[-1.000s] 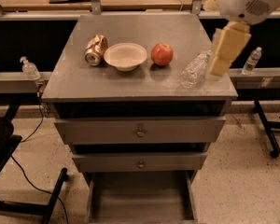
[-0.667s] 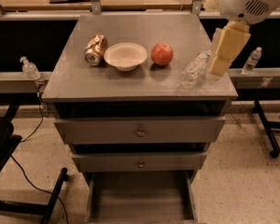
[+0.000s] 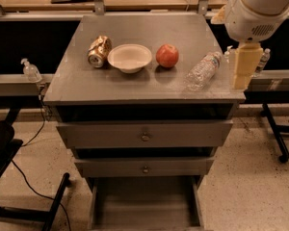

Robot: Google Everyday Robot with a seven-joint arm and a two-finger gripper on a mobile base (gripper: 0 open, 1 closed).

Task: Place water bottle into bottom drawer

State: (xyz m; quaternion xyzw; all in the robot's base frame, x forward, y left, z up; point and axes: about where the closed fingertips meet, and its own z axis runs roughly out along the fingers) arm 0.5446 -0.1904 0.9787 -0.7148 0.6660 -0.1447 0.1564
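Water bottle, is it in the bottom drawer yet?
Not yet. Done: the bottom drawer is pulled open. In hand: the gripper hangs at the right edge of the cabinet, just right of the bottle. Left: the bottle lies on its side on the cabinet top, so grasping it, lowering it and setting it in the drawer all remain.

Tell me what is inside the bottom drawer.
Nothing visible: the bottom drawer shows a bare grey floor. Its rear is covered by the middle drawer. The water bottle lies on the cabinet top, with the gripper beside it.
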